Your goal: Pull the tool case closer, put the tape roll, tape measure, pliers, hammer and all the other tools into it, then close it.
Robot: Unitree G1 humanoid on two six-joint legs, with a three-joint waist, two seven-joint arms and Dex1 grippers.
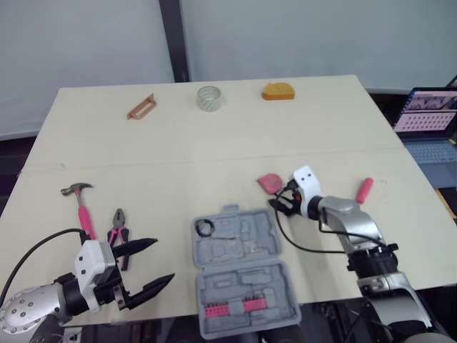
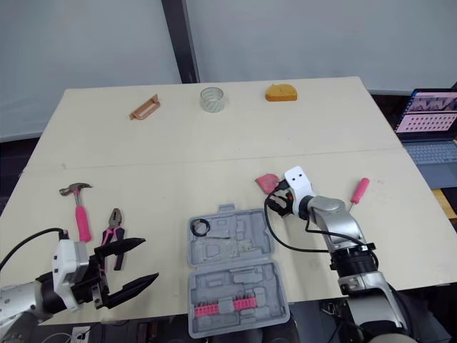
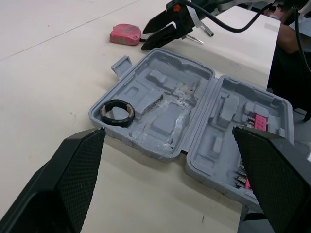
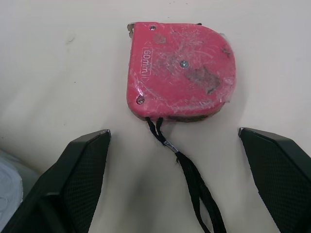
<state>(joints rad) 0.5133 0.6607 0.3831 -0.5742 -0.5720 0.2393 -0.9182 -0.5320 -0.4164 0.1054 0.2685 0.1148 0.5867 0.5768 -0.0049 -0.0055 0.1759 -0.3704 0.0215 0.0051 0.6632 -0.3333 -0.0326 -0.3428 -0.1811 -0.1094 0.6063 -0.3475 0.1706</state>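
Case (image 1: 246, 246) open, long axis far-to-near, near half reaching past the table (image 1: 214, 157) edge. One black roll (image 1: 205, 227) in its far left corner. One tape measure (image 1: 270, 184) flat just beyond its far right corner, strap trailing toward the right gripper (image 4: 173, 133), spread wide, apart from it. Left of case: one pliers (image 1: 118, 232), then one hammer (image 1: 83, 207), both with pink handles nearward. Right of case: one screwdriver (image 1: 364, 190). Left gripper (image 1: 163, 260) wide, empty, by the case's near left. Mostly bare table between case and far edge.
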